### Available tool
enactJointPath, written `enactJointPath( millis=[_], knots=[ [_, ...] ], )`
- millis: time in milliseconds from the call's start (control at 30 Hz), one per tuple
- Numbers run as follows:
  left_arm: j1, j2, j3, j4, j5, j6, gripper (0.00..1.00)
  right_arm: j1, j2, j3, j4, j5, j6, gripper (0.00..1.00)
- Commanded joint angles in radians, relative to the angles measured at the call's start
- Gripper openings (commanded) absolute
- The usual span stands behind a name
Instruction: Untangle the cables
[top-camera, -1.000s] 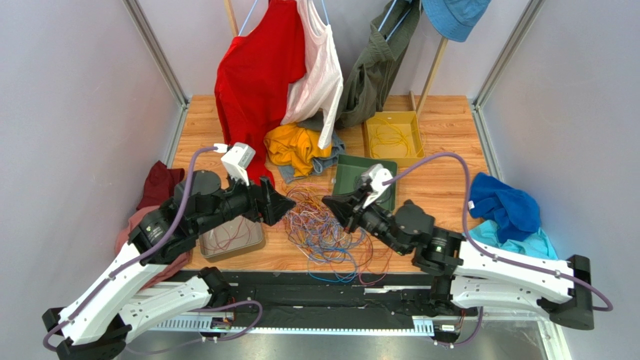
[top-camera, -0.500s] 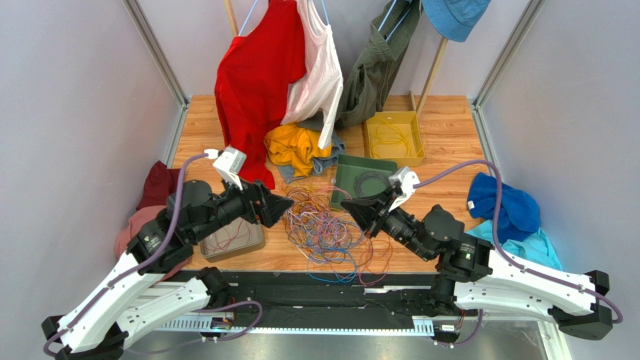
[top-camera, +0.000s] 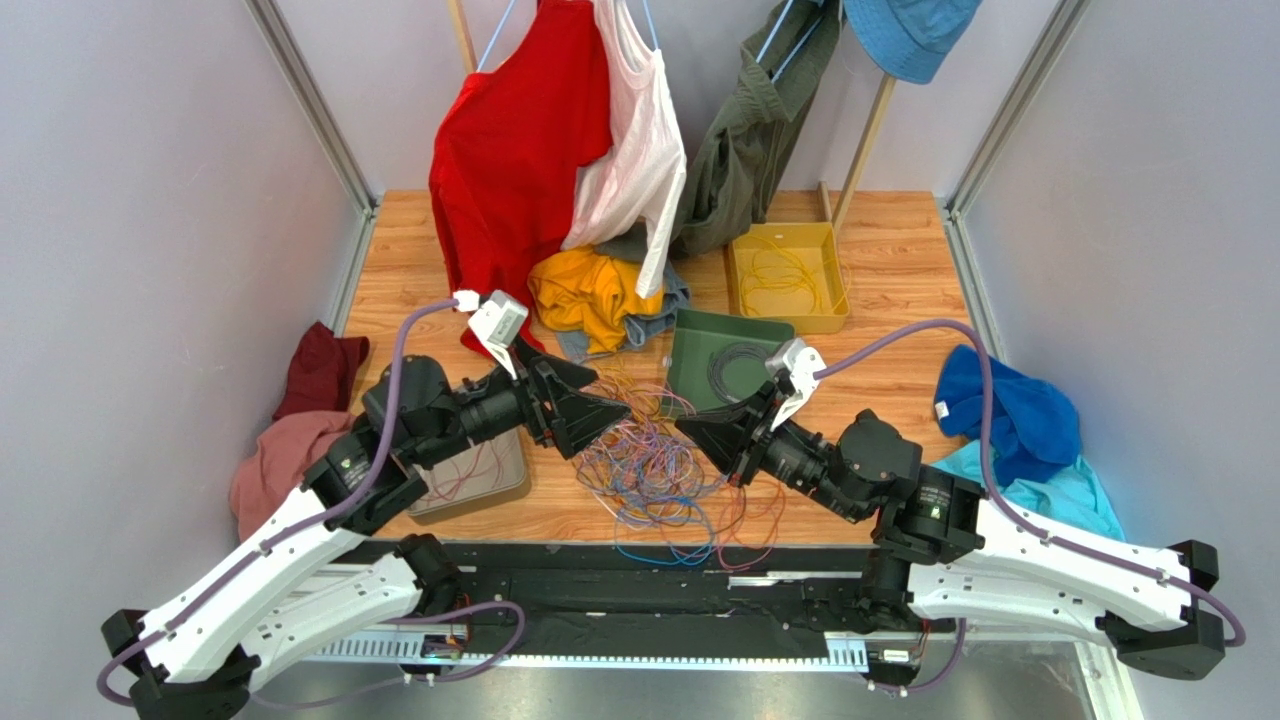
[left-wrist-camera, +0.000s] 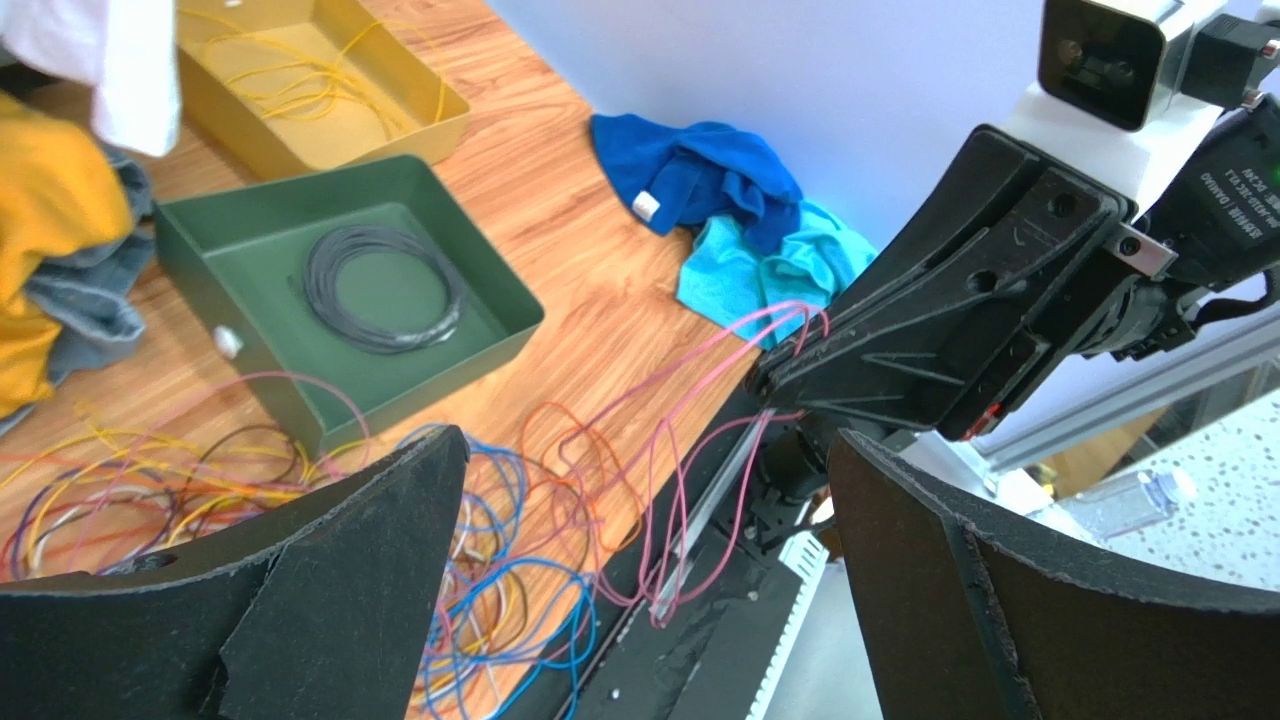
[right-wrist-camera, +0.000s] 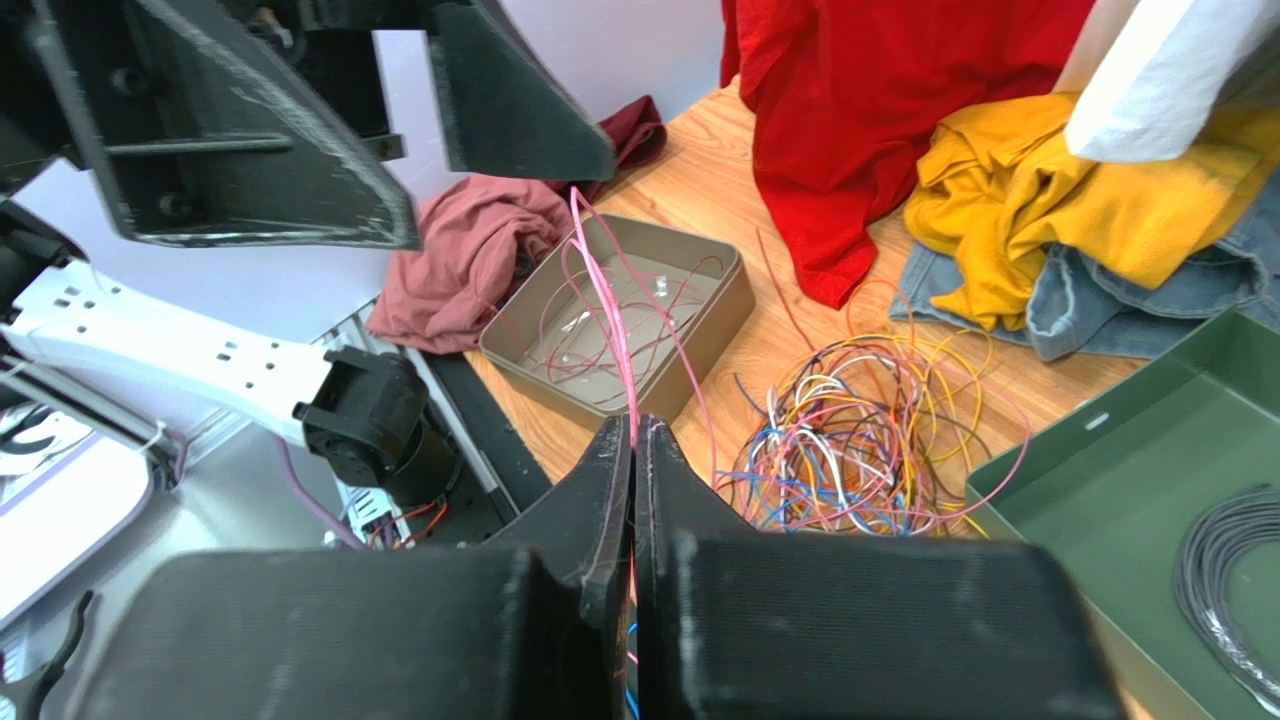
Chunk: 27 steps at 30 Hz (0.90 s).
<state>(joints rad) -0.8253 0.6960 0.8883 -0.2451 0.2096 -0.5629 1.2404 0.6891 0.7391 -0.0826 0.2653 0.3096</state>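
left hand (left-wrist-camera: 646, 450): hovering with fingers spread wide, gripping nothing, over the pile's left side
right hand (right-wrist-camera: 631, 438): pinching pink cable (right-wrist-camera: 609, 308), fingers closed
cables (top-camera: 654, 468): lying tangled on desk (top-camera: 887, 255), near centre, between both hands

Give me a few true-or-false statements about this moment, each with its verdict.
1. The right gripper is shut on a pink cable. True.
2. The left gripper is shut. False: its fingers stand wide apart and hold nothing.
3. A dark coil lies in the green tray. True.
4. The yellow tray is empty. False: yellow cables lie in it.
5. The pile lies on the table between the two grippers. True.
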Motion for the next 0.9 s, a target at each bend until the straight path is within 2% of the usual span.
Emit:
enactJointPath(
  millis=[0,100,233,300,400,533,867],
  knots=[
    [-0.003,0.031,-0.034,0.105,0.044,-0.015,0.97,-0.002,-0.013,0.016,0.003,-0.043,0.019,0.00],
    [-0.003,0.054,-0.064,0.128,0.042,-0.012,0.93,-0.001,-0.016,0.016,0.003,-0.069,0.034,0.00],
    [-0.003,0.080,-0.083,0.155,0.059,-0.012,0.69,-0.001,-0.025,0.017,0.000,-0.084,0.042,0.00],
    [-0.003,0.088,-0.086,0.158,0.060,-0.012,0.66,-0.001,-0.028,0.019,-0.003,-0.080,0.042,0.00],
    [-0.003,0.091,-0.089,0.158,0.056,-0.008,0.53,-0.001,-0.033,0.017,-0.006,-0.081,0.042,0.00],
    [-0.003,0.082,-0.088,0.142,0.040,-0.008,0.00,-0.001,-0.037,0.013,-0.008,-0.072,0.045,0.00],
    [-0.003,-0.050,0.012,-0.035,-0.039,0.047,0.00,-0.001,-0.068,-0.030,-0.020,-0.028,0.059,0.00]
  ],
)
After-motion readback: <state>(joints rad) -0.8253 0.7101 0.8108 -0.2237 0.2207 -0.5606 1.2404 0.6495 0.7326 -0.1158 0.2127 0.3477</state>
